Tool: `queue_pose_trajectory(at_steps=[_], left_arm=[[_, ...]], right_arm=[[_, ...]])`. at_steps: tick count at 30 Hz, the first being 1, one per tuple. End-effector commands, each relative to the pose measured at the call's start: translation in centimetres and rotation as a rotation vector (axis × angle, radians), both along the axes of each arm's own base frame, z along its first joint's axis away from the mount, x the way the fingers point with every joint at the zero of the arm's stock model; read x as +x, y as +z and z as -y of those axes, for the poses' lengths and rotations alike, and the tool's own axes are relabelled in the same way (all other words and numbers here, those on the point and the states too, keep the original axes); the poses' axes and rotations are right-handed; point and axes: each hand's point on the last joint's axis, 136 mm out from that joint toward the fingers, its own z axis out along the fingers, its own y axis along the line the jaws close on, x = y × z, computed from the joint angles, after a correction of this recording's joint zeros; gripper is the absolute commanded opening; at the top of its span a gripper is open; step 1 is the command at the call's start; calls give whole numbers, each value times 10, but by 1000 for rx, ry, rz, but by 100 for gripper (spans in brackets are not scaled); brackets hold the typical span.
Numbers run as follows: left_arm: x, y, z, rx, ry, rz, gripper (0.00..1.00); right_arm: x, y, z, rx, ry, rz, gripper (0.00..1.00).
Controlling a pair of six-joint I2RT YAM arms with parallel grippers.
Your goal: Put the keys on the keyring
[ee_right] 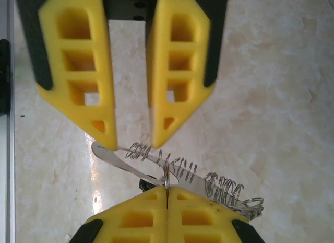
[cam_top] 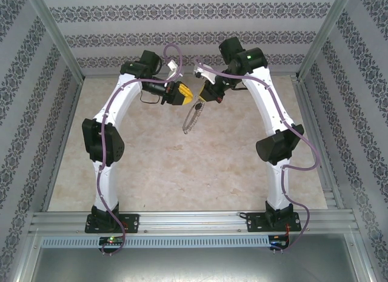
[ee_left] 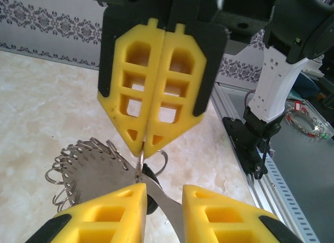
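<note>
Right gripper (ee_right: 167,195) is pressed together on the thin hoop of the keyring (ee_right: 183,171), holding it in the air above the marbled table (cam_top: 151,173). Left gripper (ee_right: 133,139) faces it tip to tip, fingers spread, their tips just beside the hoop and not closed on it.

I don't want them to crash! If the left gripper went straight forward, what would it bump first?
Probably the keyring, whose silver metal crosses right at the tips of the left gripper. Just behind is the shut right gripper, pinching it. How near they are is hard to judge.
</note>
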Motion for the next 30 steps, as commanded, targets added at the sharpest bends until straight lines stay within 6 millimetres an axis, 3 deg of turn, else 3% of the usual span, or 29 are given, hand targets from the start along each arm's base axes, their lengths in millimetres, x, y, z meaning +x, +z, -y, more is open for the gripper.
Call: queue_pose_trajectory(at_steps=[1, 19, 30], left_arm=[[-5, 5, -4, -34, -23, 2, 25], [-13, 6, -4, -70, -48, -21, 24], [-10, -5, -3, -61, -48, -58, 24]], right_arm=[[-10, 7, -11, 24, 54, 11, 0], [-12, 2, -24, 16, 73, 17, 0], [-11, 2, -24, 17, 72, 21, 0]])
